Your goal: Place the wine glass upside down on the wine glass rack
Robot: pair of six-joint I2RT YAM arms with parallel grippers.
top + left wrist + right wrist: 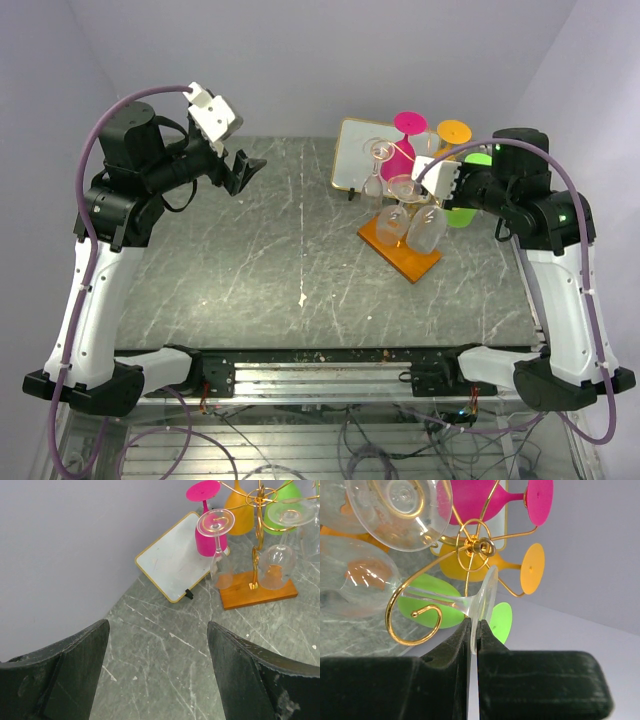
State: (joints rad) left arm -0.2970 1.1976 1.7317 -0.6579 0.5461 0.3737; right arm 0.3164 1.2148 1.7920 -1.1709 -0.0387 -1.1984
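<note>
The left gripper [157, 675] hangs over the far-left part of the grey marbled table [250, 280], well apart from everything else. Its two black fingers [55, 680] are spread wide with nothing between them.

On the right side, the right gripper [474, 630] is clamped on the wine glass [437, 600]. The thin rim of the clear foot is pinched edge-on between the two pads. The stem runs through the curve of one gold scrolled arm of the wine glass rack [395, 615], with the arm's curled tip just beside it. Whether the foot bears on the wire cannot be told. Seen from above, the bowl hangs downward over the rack's orange-brown wooden base [400, 255].

The spot is crowded. A second clear glass [400, 505] hangs foot-up from a neighbouring arm, its broad foot close beside the held glass's bowl. A third clear glass [220, 545] hangs on the rack's left side.

On the rack's back arms hang three coloured glasses, all foot-up — a pink glass [405, 150], an orange glass [453, 132] and a green glass [462, 215]. The green one is tucked close to the right wrist.

Farthest left of these is a gold-framed pale panel [172, 562], with the pink glass at its right corner. The plain wall is beyond.
</note>
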